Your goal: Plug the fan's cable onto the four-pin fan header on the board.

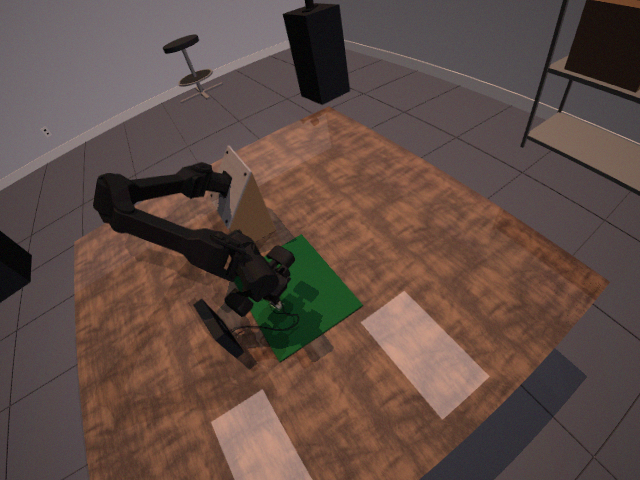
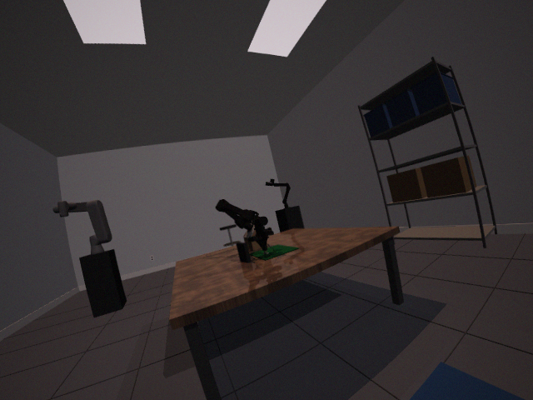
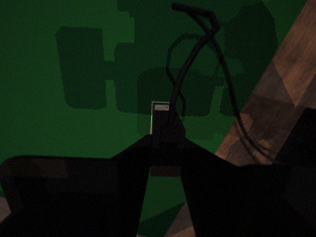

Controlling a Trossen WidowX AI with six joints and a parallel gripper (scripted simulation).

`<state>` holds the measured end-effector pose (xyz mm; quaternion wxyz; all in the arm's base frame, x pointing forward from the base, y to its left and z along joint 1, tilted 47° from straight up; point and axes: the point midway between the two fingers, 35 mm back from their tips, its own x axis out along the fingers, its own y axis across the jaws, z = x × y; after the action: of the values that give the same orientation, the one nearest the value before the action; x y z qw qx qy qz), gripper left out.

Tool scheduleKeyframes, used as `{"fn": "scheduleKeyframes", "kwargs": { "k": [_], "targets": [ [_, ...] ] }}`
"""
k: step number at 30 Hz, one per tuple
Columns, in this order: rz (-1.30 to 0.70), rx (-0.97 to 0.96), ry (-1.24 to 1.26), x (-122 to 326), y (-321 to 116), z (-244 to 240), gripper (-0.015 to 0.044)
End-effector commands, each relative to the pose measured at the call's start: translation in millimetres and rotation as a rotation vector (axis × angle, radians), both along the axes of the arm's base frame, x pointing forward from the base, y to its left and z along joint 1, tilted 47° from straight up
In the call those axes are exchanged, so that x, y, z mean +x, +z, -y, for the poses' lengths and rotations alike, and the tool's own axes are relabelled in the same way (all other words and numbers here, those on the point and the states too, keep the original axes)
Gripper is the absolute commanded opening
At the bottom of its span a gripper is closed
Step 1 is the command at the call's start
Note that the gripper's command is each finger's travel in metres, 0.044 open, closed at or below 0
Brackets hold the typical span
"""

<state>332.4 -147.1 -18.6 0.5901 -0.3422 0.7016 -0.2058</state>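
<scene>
The green board (image 1: 330, 299) (image 2: 286, 249) (image 3: 30, 128) lies flat on the table. My gripper (image 1: 278, 305) (image 2: 265, 251) (image 3: 164, 140) points down at the board and is shut on the dark plug (image 3: 169, 132). The pale header (image 3: 161, 107) shows just beyond the plug and along its left side in the wrist view. The plug is over or in the header; its depth is hidden by the plug and fingers. The black cable (image 1: 297, 319) (image 3: 185, 74) loops from the plug over the board to the black fan (image 1: 219, 329) (image 2: 244, 252), which stands upright beside the board.
A pale slanted panel on a tan block (image 1: 255, 211) stands behind the board, near the arm's base. The wooden table (image 1: 413, 232) (image 2: 223, 279) surrounds the board, with bright light patches on it. A shelf rack (image 2: 458, 129) and a stool (image 1: 180, 43) stand off the table.
</scene>
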Motion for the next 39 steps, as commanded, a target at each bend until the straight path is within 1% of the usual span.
{"fn": "scheduleKeyframes", "kwargs": {
  "k": [1,39],
  "targets": [
    [-0.006,-0.003,0.001,-1.6,0.6,-0.7,0.0],
    [0.002,-0.004,-0.006,-1.8,-2.7,2.8,0.0]
  ]
}}
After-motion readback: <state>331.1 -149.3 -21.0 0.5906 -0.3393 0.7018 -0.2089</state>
